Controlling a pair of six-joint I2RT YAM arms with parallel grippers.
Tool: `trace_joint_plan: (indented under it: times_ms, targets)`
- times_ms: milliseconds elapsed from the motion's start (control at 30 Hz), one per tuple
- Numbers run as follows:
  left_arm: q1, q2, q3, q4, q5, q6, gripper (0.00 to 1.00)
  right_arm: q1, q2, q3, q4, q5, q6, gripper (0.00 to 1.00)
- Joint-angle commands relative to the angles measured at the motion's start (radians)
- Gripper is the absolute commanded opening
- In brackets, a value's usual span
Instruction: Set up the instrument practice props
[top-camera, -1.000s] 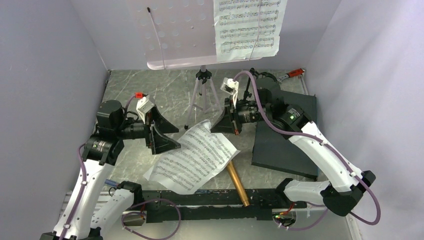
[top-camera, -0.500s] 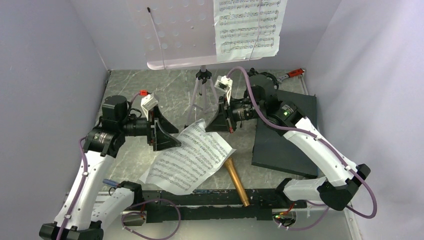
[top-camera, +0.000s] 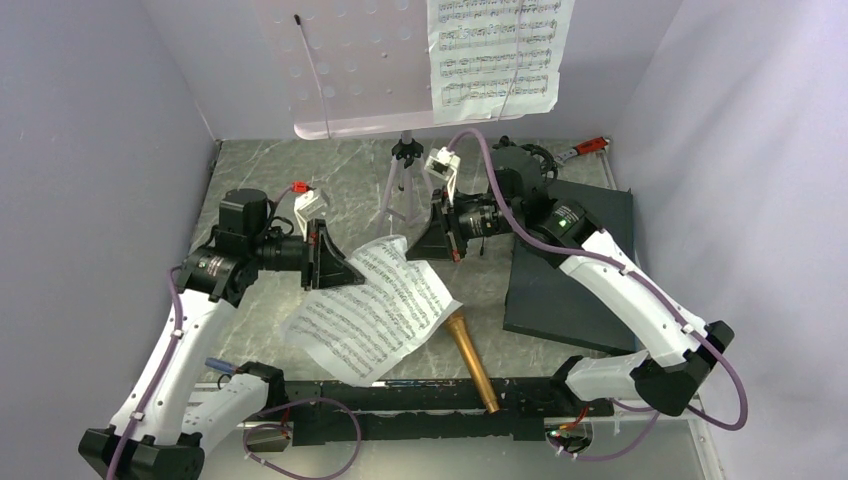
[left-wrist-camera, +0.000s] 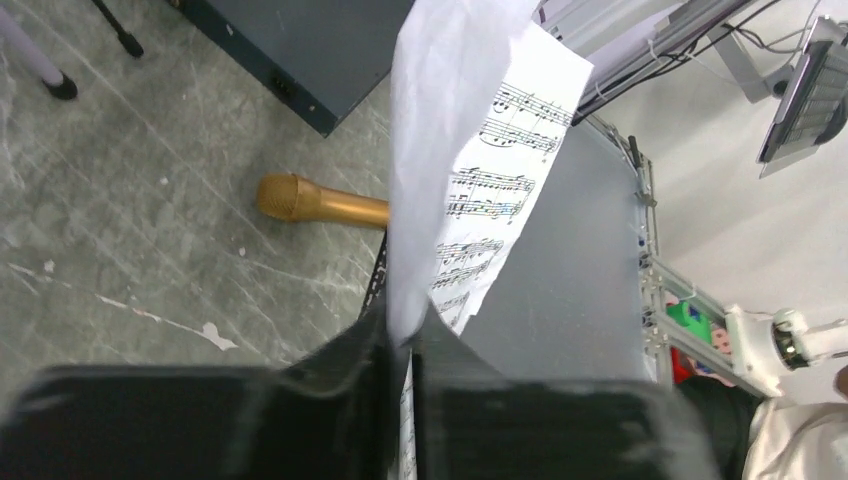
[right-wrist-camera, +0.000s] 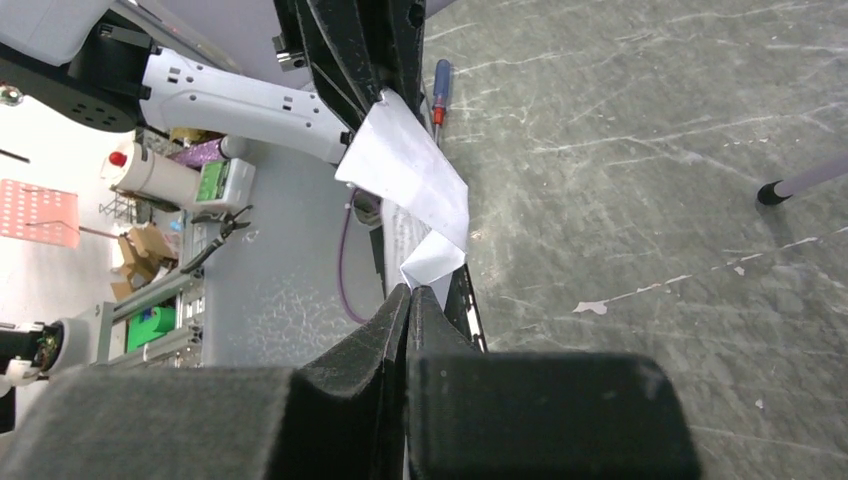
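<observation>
Printed music sheet (top-camera: 375, 310), the loose one of the two, hangs between both grippers over the middle of the table (top-camera: 260, 180). Its far edge is raised and its near part sags toward the arms' bases. Whether that low part touches the table cannot be told.

The music stand (top-camera: 350, 70) is cut off by the top of the overhead view, so only the lower part of its perforated desk and its thin tripod legs show. The small black mic stand (top-camera: 522, 158) is almost wholly hidden behind the right arm, with just a bit of dark ring visible. The gold microphone (top-camera: 470, 360) lies on the table just right of the loose sheet, head toward the far side. In the left wrist view its body disappears behind the paper. Only the red handle of a wrench (top-camera: 590, 147) peeks out at the far right corner, beyond the dark grey slab (top-camera: 570, 290), which the right arm partly covers.

The left gripper (left-wrist-camera: 400, 335) is pinched on the sheet's left edge, with paper rising from between its fingers. The right gripper (right-wrist-camera: 410, 295) is clamped tight on the far corner of the same sheet. The two face each other, near but apart, with the stand's legs just beyond them.

On the stand's desk, the second sheet (top-camera: 497, 55) sits upright on the right half.
</observation>
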Motion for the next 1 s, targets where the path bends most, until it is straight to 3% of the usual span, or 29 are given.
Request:
trace_joint_plan:
  times_ms: [0, 100, 233, 300, 433, 533, 700, 967]
  targets:
    - [-0.008, 0.007, 0.024, 0.015, -0.025, 0.022, 0.04, 0.004, -0.008, 0.040, 0.069, 0.032, 0.027, 0.05]
    - [-0.008, -0.005, 0.022, 0.062, -0.079, -0.023, 0.03, 0.004, -0.021, 0.041, 0.062, 0.098, 0.024, 0.18]
    - [-0.008, -0.064, 0.009, 0.171, -0.180, -0.108, 0.03, 0.003, -0.069, 0.028, 0.057, 0.250, 0.024, 0.61]
    - [-0.008, -0.110, -0.005, 0.243, -0.246, -0.163, 0.03, 0.002, -0.112, -0.001, 0.085, 0.326, 0.044, 0.77]
    - [-0.008, -0.212, -0.047, 0.433, -0.395, -0.282, 0.03, 0.002, -0.221, -0.092, 0.185, 0.449, 0.103, 0.94]
    - [-0.008, -0.277, -0.077, 0.563, -0.463, -0.355, 0.03, 0.002, -0.302, -0.177, 0.297, 0.467, 0.149, 0.99]
    - [-0.008, -0.325, -0.078, 0.731, -0.522, -0.466, 0.03, 0.002, -0.336, -0.288, 0.482, 0.385, 0.223, 1.00]
    - [-0.008, -0.280, -0.060, 0.939, -0.437, -0.643, 0.03, 0.003, -0.248, -0.322, 0.681, 0.222, 0.284, 0.99]
